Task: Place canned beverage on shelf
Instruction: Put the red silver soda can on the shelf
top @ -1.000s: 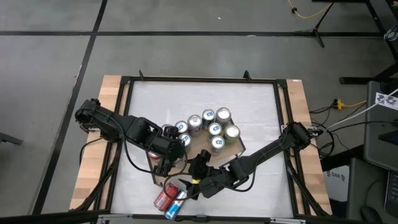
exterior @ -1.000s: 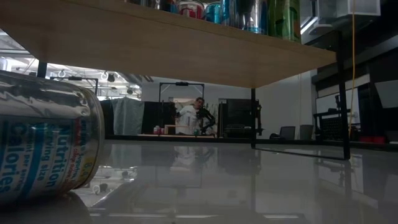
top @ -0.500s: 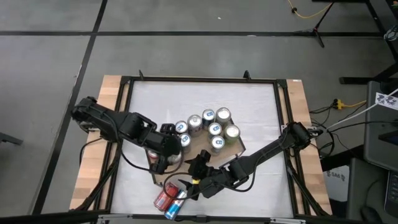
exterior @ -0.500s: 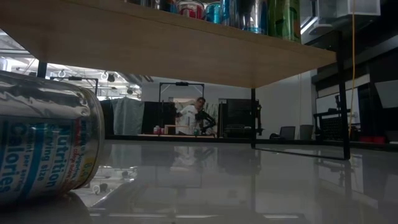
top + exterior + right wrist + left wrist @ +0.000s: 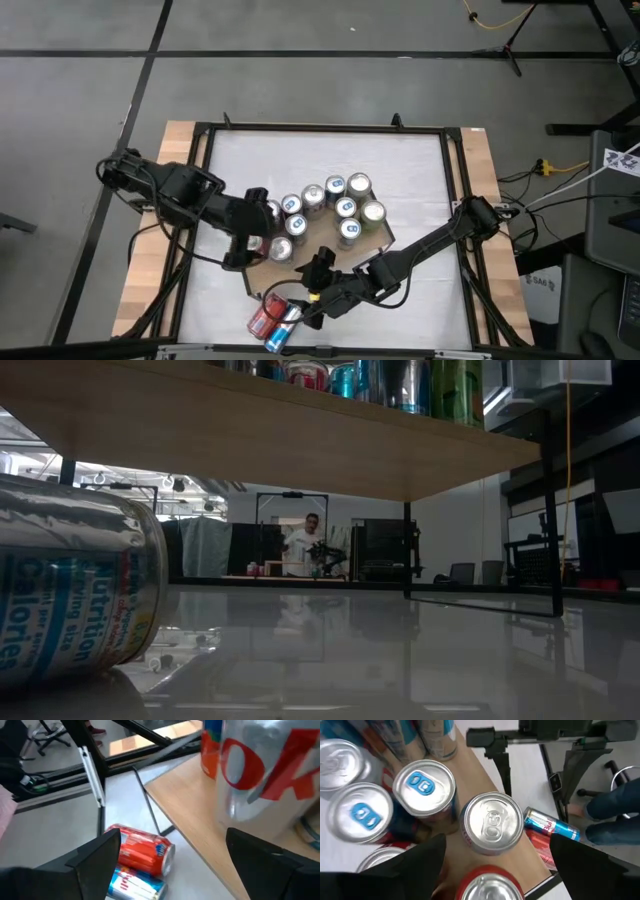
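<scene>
**Two cans lie on the table, close to the right gripper**

The shelf [image 5: 375, 240] stands in the middle of the white table [image 5: 400, 170]. Many cans stand upright on its wooden top. Two more cans are not on it yet. The red can [image 5: 264, 317] and the blue and silver can [image 5: 283, 331] lie on their sides, touching each other, on the table near its front edge, just off the shelf's front left corner. Their long sides point slantwise, from the front edge up toward the shelf.

The right gripper [image 5: 297, 304] is the nearer one. It hangs behind and to the right of the lying cans, by the shelf's front edge. Its jaws are wide apart and hold nothing. In the right wrist view the red can [image 5: 141, 851] lies below and ahead of the jaws, with the blue and silver can [image 5: 135, 885] beside it.

The left gripper [image 5: 250, 250] is over the left part of the shelf, above the standing cans. Its jaws are wide apart too, and empty.

I think the right arm should pick next, going down and closing across the red can's round side
</scene>
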You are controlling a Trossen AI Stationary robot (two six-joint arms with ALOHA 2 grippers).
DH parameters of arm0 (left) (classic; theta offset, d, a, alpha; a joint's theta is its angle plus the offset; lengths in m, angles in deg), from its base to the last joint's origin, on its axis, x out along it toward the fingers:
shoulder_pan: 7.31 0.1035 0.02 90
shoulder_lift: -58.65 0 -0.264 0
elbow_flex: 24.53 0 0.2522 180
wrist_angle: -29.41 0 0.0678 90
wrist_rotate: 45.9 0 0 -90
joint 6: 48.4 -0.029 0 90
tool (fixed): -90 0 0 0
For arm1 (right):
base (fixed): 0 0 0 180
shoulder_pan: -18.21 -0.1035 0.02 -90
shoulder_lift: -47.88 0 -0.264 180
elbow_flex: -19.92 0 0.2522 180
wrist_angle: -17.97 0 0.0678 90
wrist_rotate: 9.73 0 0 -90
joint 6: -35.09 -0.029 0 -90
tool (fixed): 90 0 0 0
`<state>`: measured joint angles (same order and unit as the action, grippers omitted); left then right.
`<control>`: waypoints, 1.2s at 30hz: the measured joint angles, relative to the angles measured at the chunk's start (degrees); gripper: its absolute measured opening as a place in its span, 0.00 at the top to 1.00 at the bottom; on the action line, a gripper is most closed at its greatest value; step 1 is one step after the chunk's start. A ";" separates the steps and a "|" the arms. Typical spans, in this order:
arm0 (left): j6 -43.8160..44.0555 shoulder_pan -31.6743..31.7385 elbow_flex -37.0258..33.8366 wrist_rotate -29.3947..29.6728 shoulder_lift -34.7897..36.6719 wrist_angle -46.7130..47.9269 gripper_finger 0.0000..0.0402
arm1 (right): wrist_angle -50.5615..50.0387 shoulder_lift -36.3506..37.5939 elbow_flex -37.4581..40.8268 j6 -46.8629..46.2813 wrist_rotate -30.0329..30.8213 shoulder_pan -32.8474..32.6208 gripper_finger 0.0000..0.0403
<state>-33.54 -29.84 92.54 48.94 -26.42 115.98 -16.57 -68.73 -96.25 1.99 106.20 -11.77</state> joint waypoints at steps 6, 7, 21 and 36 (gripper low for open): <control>0.00 0.00 0.00 0.08 2.97 0.00 0.14 | 1.56 -0.54 -0.09 0.35 0.13 0.79 0.13; 0.00 0.00 0.00 0.09 3.26 0.00 0.14 | 1.70 -0.66 -0.09 0.37 0.09 0.94 0.13; -0.01 0.00 0.00 0.00 5.40 0.04 0.14 | 4.66 -1.46 -0.11 0.27 5.01 4.69 0.13; 0.09 0.00 0.00 0.00 5.40 0.04 0.14 | 4.61 -1.41 -0.11 -0.04 2.67 4.71 0.13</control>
<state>-33.46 -29.84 92.54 48.94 -21.03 116.03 -11.96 -70.15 -96.36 1.94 108.87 -7.05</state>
